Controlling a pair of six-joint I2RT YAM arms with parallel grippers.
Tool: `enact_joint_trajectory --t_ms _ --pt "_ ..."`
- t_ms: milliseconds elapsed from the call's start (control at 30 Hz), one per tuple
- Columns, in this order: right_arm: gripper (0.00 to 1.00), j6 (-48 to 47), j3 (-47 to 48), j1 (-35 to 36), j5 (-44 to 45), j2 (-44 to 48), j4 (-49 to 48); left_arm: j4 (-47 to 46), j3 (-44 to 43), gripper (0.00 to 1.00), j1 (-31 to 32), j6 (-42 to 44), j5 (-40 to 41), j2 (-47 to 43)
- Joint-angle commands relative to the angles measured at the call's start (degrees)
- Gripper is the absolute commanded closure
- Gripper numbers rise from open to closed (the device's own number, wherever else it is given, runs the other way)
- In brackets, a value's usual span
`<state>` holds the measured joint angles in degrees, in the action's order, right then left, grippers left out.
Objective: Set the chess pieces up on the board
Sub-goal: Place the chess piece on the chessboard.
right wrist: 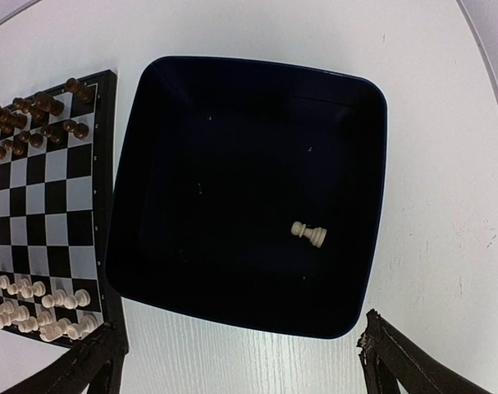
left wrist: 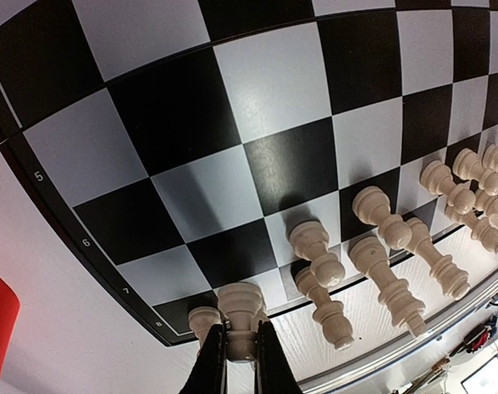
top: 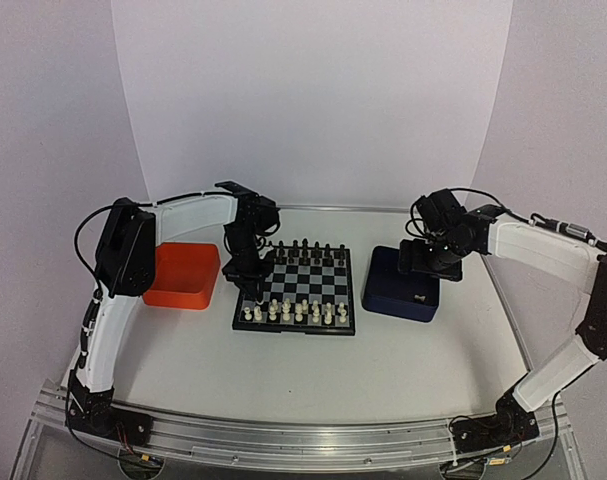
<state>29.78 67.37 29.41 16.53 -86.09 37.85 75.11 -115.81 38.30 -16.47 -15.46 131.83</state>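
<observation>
**Left arm.** The left gripper (top: pixel 252 287) is lowered over the near-left corner of the board (top: pixel 294 329). In the left wrist view its fingers (left wrist: pixel 209 365) are pressed in on a single white piece (left wrist: pixel 242 305), which is clamped between them. This piece is over the second square in from the corner, just beside a smaller white one (left wrist: pixel 203 318). Whether its base touches the board cannot be told.

**Right arm.** The right gripper (top: pixel 424 262) hangs above the blue tray (top: pixel 401 300). Its fingers (right wrist: pixel 91 371) are spread wide and hold nothing. The right wrist view shows both fingertips at the bottom edge of the frame, clear of the tray rim.

**Board.** The board lies flat on the table (top: pixel 383 385), between the orange tray (top: pixel 183 276) on its left and the blue tray on its right. Each tray sits just beside a board edge.

**Pieces.**
- The white pieces (top: pixel 296 312) stand in two rows along the near edge of the board.
- The black pieces (top: pixel 309 250) stand along the far edge.
- The squares between these groups are bare.
- One stray white piece (right wrist: pixel 308 233) lies on its side on the floor of the blue tray, toward the tray's near-right part in the right wrist view.
- The inside of the orange tray is not readable from these views.
</observation>
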Motion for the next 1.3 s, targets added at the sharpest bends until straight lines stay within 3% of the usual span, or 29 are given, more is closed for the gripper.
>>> enact_joint_trajectory --t_ms 0,833,1267 --pt "0.04 0.54 0.78 -0.46 -0.37 -0.89 0.91 1.46 -1.26 0.94 -0.25 0.46 -1.07 1.28" --pt "0.03 0.86 0.40 -1.13 0.43 -1.43 1.23 1.34 -3.76 0.87 -0.25 0.83 -1.38 3.98" --pt "0.03 1.40 -0.25 -1.28 0.00 -0.94 1.54 1.56 -5.30 0.75 -0.25 0.65 -0.77 3.96"
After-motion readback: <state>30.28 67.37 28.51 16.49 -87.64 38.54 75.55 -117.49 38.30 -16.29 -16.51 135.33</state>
